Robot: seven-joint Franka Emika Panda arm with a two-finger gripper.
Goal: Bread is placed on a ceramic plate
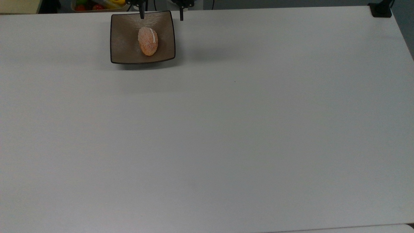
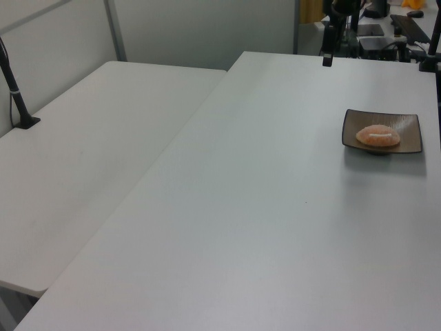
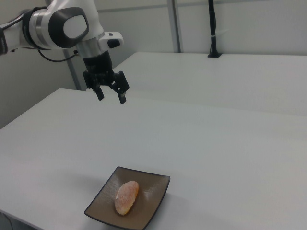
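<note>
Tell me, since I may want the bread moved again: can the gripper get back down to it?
Probably yes. The bread lies uncovered on the ceramic plate, and the open gripper hangs above the table with nothing between.

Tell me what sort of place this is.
Probably a robotics lab or office workroom. White tables stand pushed together, a robot arm with its gripper open hangs over one, and black camera posts are fixed at the table edges. Bread lies on a plate.

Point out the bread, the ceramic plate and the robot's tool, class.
bread (image 3: pixel 126 197), right view, middle of its speckled top.
ceramic plate (image 3: pixel 154 189), right view, bare inner surface beside the loaf.
tool (image 3: pixel 111 97), right view, midway between its open fingertips.
</note>
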